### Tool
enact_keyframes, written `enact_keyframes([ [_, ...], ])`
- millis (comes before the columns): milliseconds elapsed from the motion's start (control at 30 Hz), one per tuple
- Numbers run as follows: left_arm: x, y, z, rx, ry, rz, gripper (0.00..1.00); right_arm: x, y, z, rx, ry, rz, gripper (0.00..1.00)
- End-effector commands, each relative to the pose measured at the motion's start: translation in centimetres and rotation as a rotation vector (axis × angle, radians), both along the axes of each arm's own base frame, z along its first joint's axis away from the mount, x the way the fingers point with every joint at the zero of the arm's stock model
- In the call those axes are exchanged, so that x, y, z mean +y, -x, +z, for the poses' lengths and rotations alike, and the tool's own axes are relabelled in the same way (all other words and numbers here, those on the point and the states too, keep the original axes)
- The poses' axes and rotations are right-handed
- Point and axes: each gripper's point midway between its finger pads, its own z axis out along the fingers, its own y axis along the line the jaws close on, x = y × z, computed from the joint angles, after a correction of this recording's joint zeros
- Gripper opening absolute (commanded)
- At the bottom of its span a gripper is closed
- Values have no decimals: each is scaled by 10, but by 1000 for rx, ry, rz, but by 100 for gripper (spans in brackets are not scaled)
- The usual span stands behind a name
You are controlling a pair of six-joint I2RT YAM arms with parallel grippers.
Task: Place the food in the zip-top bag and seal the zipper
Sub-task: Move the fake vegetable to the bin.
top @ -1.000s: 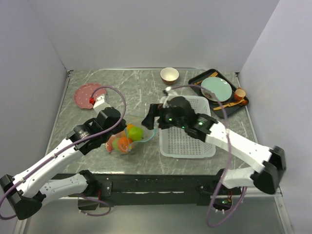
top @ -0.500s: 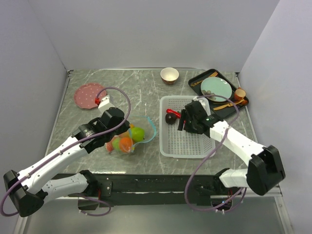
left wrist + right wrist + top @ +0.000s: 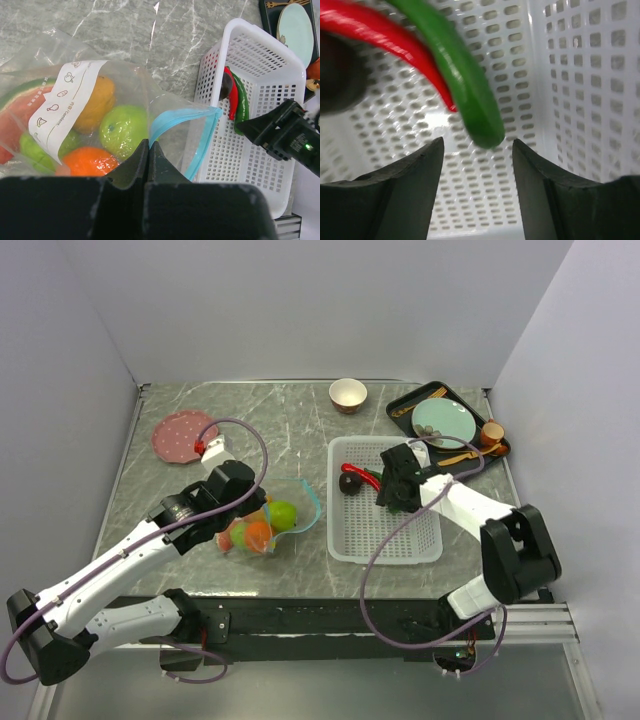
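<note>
**A:** Where is the food?

**B:** An apple (image 3: 122, 130), orange (image 3: 90, 160) and watermelon (image 3: 15, 120) sit inside the bag (image 3: 65, 50) on the table (image 3: 290, 425). Its zipper (image 3: 200, 145) gapes toward the basket (image 3: 400, 540). The chili (image 3: 380, 30), pepper (image 3: 455, 65) and a dark piece (image 3: 335, 70) lie in the basket.

**A:** And the tools?

**B:** The left tool (image 3: 148, 147) is pressed together, pinching the bag's clear wall. The right tool (image 3: 477, 145) hangs spread inside the basket.

**A:** Anything nearby?

**B:** A bowl (image 3: 347, 394), tray (image 3: 402, 403) and pink plate (image 3: 180, 435) stand well back. Only the right wrist view shows the pepper's tip between the jaws, apart from both.
</note>
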Motion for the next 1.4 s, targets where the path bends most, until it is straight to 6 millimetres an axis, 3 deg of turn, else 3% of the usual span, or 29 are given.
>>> enact_keyframes([
  [0, 1, -2, 7, -22, 11, 8, 2, 3, -27, 5, -48, -31, -4, 61],
  [400, 4, 0, 4, -22, 9, 19, 3, 1, -30, -12, -38, -38, 7, 46],
  [500, 3, -1, 3, -17, 2, 18, 2, 0, -28, -15, -33, -33, 8, 35],
  [533, 3, -2, 3, -15, -1, 18, 2, 2, -27, -16, -27, -47, 12, 30],
  [767, 1, -1, 0, -14, 14, 11, 2, 10, -4, -18, -17, -130, 26, 24],
  [1067, -2, -1, -2, -12, 18, 1, 2, 10, 14, 1, -68, -192, 29, 35],
  [1267, -4, 0, -4, -2, 23, -7, 2, 7, 15, 2, -63, -175, 24, 58],
  [1367, -2, 1, -4, -3, 18, -5, 2, 5, 15, -3, -48, -164, 21, 59],
])
